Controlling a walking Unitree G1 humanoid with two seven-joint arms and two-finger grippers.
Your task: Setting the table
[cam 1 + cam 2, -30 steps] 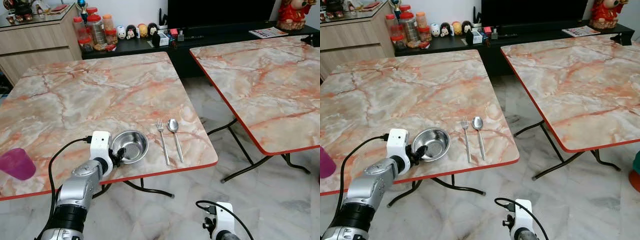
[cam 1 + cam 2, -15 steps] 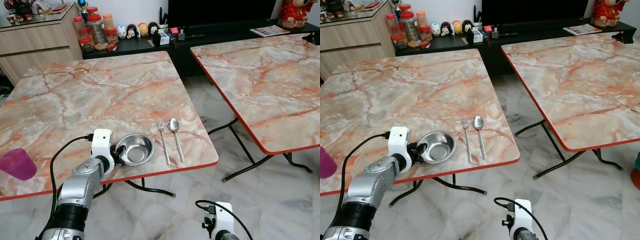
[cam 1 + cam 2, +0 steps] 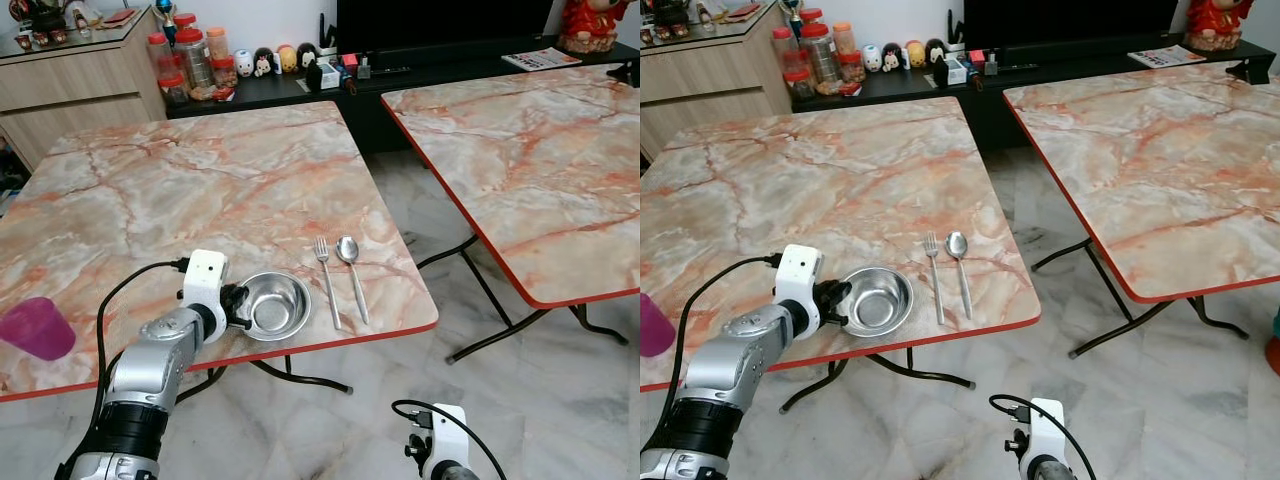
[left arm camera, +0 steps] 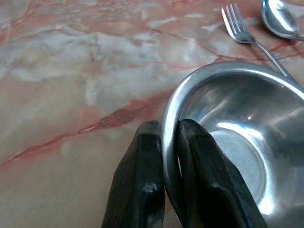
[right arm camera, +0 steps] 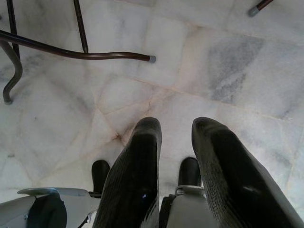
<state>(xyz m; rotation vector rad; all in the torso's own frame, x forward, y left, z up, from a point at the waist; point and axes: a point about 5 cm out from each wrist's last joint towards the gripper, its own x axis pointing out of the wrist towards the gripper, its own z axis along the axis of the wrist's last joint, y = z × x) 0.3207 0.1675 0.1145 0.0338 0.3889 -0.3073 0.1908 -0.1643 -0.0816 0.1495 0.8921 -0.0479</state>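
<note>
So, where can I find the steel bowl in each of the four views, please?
Left eye view: steel bowl at the near edge of the table, left of the fork.
Right eye view: bowl at the same near edge, left of the fork.
Left wrist view: bowl rim pinched between the left gripper fingers.
Right wrist view: bowl not in it; floor tiles below.
Shared landmark: the fork, beside the spoon.
</note>
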